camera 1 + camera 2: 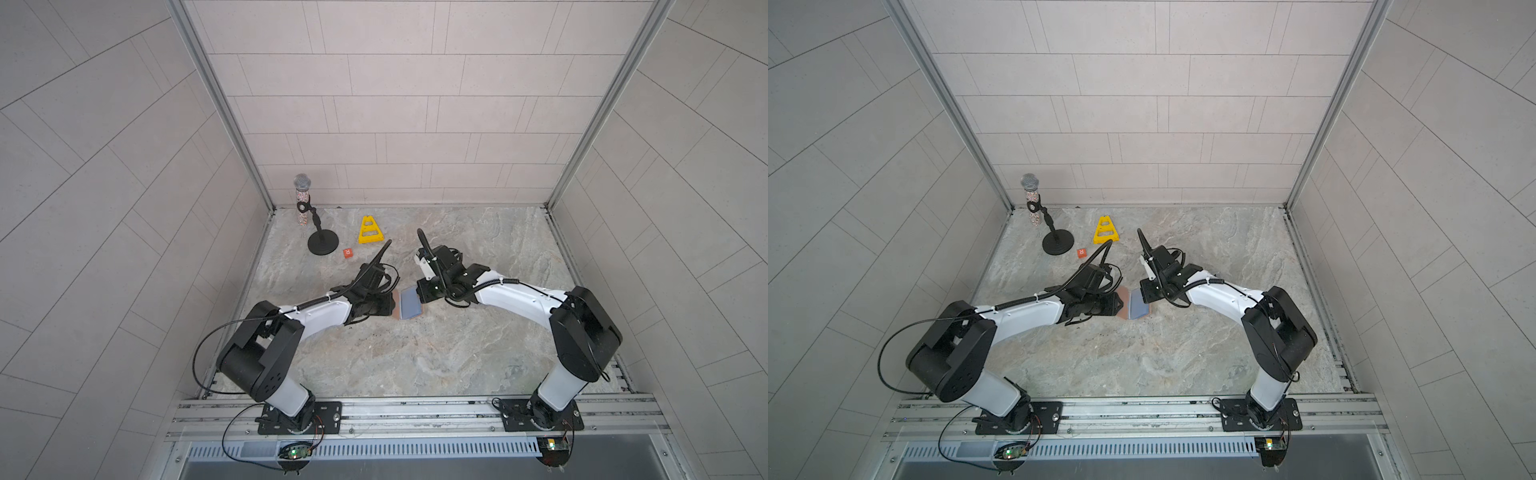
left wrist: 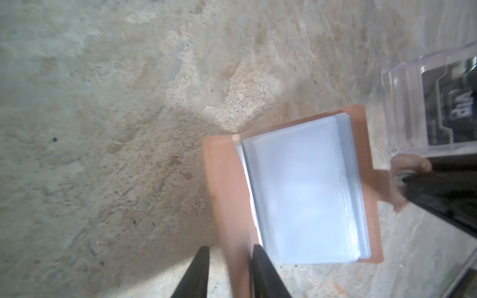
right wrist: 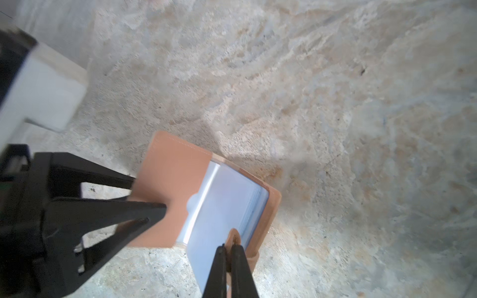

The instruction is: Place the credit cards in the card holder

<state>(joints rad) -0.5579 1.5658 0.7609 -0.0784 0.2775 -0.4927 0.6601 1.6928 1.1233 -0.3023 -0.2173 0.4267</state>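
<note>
The tan card holder (image 1: 409, 303) (image 1: 1138, 305) lies open mid-table, its clear sleeves (image 2: 296, 193) facing up. My left gripper (image 2: 229, 249) straddles the raised cover flap (image 3: 175, 185). One finger touches the flap and the other stands a little off it, so the jaws are narrowly open. My right gripper (image 3: 228, 246) is shut on the snap tab (image 2: 402, 167) at the opposite edge. A black credit card with "VIP" lettering (image 2: 459, 103) sits inside a clear plastic box (image 2: 402, 103) beside the holder. That box is hidden under the right arm in both top views. No red cards show.
A microphone on a round black stand (image 1: 322, 245) stands at the back left. A yellow triangular frame (image 1: 371, 230) and a small orange tag (image 1: 348, 252) are near it. Tiled walls close in the marble table (image 1: 415, 365) on three sides.
</note>
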